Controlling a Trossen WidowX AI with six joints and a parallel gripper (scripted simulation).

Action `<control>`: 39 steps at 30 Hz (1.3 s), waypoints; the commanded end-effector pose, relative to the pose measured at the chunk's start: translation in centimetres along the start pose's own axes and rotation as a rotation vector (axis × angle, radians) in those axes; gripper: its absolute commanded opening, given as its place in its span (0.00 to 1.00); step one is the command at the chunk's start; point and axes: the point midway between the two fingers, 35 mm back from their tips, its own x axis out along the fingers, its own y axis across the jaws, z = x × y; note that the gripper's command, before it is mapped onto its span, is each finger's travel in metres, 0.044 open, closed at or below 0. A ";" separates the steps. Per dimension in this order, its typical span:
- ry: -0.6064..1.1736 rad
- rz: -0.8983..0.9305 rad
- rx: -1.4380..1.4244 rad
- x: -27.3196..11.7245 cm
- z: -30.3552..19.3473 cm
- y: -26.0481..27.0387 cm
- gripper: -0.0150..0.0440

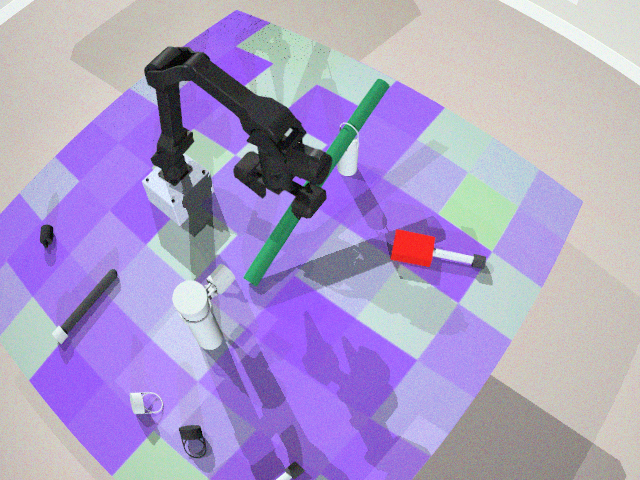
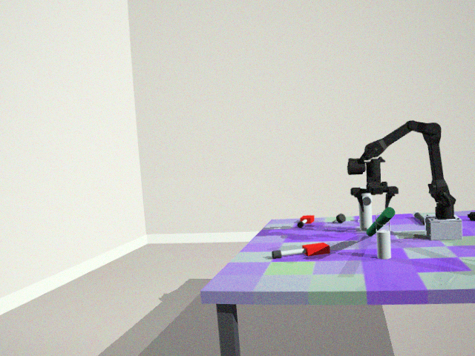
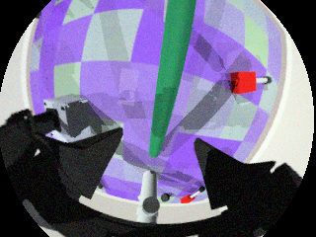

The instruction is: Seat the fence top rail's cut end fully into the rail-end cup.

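Observation:
The green rail (image 1: 273, 248) (image 2: 380, 221) (image 3: 170, 74) passes through the loop cap's ring (image 1: 348, 124) on the short white post (image 1: 347, 161) (image 2: 383, 245). It slopes down toward the big white post (image 1: 206, 333) (image 2: 365, 222) (image 3: 146, 190). Its lower end is outside the rail-end cup (image 1: 222, 277) (image 2: 367, 200) (image 3: 150, 205), low near the table and below cup height. The cup hangs on the brace band (image 1: 197, 322) near the post cap. My gripper (image 1: 285, 206) (image 2: 374, 208) (image 3: 160, 136) is open and empty, above the rail between the posts, fingers on either side. Contact cannot be told.
A red block with a white handle (image 1: 413, 248) (image 2: 316, 248) (image 3: 243, 82) lies beside the rail. A dark bar (image 1: 90, 302), a white loop piece (image 1: 136, 403) and a black loop piece (image 1: 190, 432) lie beyond the big post. A second red piece (image 2: 307, 219) lies farther back.

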 end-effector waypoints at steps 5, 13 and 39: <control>0.006 0.024 -0.008 2.4 -0.1 0.5 1.00; 0.006 0.024 -0.008 3.8 -0.1 0.5 1.00; 0.006 0.024 -0.008 7.6 -0.1 0.5 1.00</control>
